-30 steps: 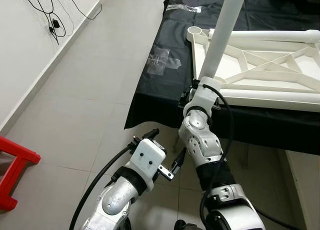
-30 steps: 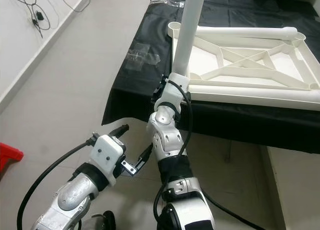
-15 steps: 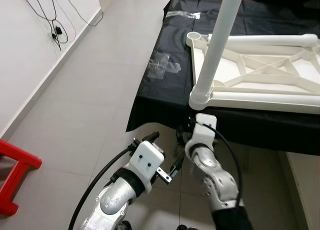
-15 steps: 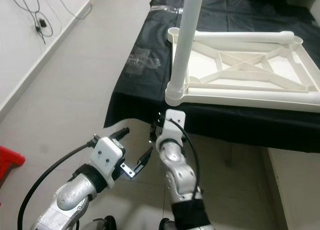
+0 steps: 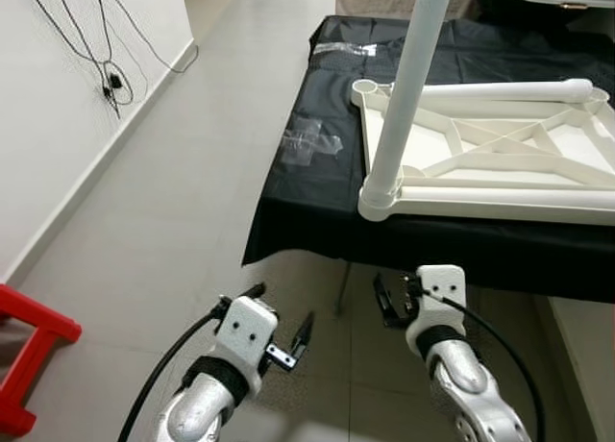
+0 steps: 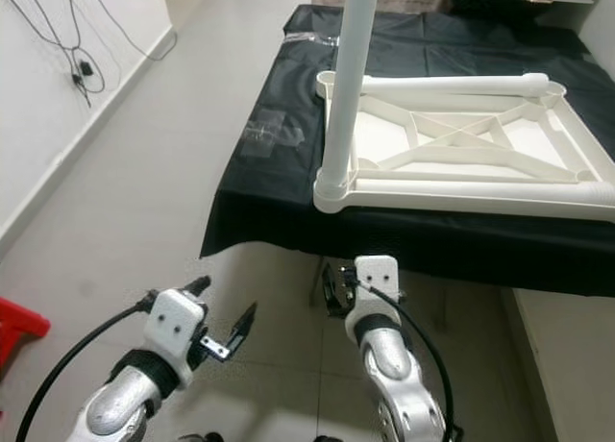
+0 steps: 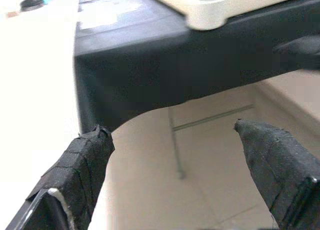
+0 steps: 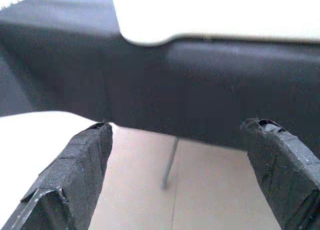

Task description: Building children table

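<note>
The white children's table frame [image 5: 500, 163] lies upside down on a black-clothed table [image 5: 307, 187]. One white leg [image 5: 405, 86] stands upright in the frame's near left corner socket [image 5: 379, 200], with nothing holding it. My right gripper [image 5: 392, 300] hangs open below the table's front edge, just under that corner. My left gripper [image 5: 283, 309] is open over the floor, further left and lower. In the wrist views, the left gripper [image 7: 175, 140] and the right gripper [image 8: 175, 155] both look at the black cloth edge with nothing between their fingers.
A red stool [image 5: 24, 356] stands on the tiled floor at the far left. Black cables [image 5: 104, 62] hang on the white wall. Patches of clear tape [image 5: 309, 136] are stuck on the cloth. A thin metal table leg [image 7: 175, 150] stands under the cloth.
My right gripper has let go of the white leg and dropped below the table edge. The leg now stands alone in its corner socket. My left arm has also lowered slightly.
</note>
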Controlling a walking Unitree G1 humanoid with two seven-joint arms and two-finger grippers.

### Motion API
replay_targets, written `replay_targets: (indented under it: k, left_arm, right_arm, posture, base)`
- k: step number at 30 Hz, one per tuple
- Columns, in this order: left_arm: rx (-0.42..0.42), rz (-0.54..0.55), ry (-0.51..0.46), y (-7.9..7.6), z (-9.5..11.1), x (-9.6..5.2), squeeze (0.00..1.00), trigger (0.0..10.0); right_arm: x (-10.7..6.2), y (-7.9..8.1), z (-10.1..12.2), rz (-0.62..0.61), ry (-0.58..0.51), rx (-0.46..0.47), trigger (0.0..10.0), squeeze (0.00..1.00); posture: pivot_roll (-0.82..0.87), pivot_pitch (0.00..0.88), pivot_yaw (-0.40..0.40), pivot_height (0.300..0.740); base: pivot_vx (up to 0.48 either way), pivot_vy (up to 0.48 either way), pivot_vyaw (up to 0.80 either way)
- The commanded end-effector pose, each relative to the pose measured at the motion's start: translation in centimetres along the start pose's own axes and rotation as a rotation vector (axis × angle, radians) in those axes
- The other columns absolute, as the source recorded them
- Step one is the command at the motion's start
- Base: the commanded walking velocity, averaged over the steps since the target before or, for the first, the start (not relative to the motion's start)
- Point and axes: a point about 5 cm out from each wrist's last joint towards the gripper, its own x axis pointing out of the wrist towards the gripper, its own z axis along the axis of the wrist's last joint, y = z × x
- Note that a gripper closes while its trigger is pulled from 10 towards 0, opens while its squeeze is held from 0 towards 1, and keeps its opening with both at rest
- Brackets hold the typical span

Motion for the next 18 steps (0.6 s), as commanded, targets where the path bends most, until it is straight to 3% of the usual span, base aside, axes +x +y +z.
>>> replay_targets:
  k: [1, 3, 4, 5, 6, 8, 14, 18]
  left_arm:
    - [0.003, 0.022, 0.026, 0.2, -0.4, -0.2, 0.0, 10.0]
    - [0.006, 0.055, 0.04, 0.5, -0.7, -0.3, 0.0, 10.0]
    - [-0.002, 0.069, 0.045, 0.5, -0.8, -0.1, 0.0, 10.0]
    - [-0.002, 0.069, 0.045, 0.5, -0.8, -0.1, 0.0, 10.0]
    - [-0.008, 0.074, 0.038, 0.0, -0.7, 0.4, 0.0, 10.0]
    - [-0.01, 0.071, 0.033, -0.3, -0.7, 0.6, 0.0, 10.0]
    - [-0.037, 0.08, 0.041, -0.5, -1.1, 0.8, 0.0, 10.0]
    - [-0.054, 0.117, 0.067, 0.1, -1.6, 0.9, 0.0, 10.0]
  right_arm:
    - [-0.3, 0.2, 0.1, 0.001, -0.012, 0.004, 10.0, 1.0]
    - [-0.7, 0.4, 0.2, -0.002, -0.021, 0.005, 10.0, 1.0]
    - [-0.8, 0.7, 0.2, 0.004, -0.027, 0.003, 10.0, 0.61]
    - [-0.8, 0.7, 0.2, 0.004, -0.027, 0.003, 10.0, 0.61]
    - [-0.8, 1.2, -0.1, 0.028, -0.029, -0.009, 10.0, 0.0]
    - [-0.7, 1.3, -0.4, 0.038, -0.019, -0.019, 10.0, 0.0]
    - [-0.5, 1.5, -1.0, 0.061, -0.005, -0.027, 10.0, 0.0]
    - [-0.6, 1.9, -1.1, 0.076, 0.001, -0.041, 10.0, 0.0]
  posture:
    - [0.06, 0.127, -0.003, 0.74]
    - [0.05, 0.115, -0.002, 0.74]
    - [0.05, 0.106, -0.006, 0.74]
    - [0.05, 0.106, -0.006, 0.74]
    - [0.04, 0.096, -0.013, 0.74]
    - [0.03, 0.086, -0.019, 0.74]
    - [0.01, 0.071, 0.001, 0.74]
    - [0.0, 0.062, 0.003, 0.74]
  base:
    - [0.0, 0.0, 0.0]
    - [0.0, 0.0, 0.0]
    - [0.0, 0.0, 0.0]
    - [0.0, 0.0, 0.0]
    - [0.0, 0.0, 0.0]
    - [0.0, 0.0, 0.0]
    - [0.0, 0.0, -0.73]
    - [0.0, 0.0, 0.0]
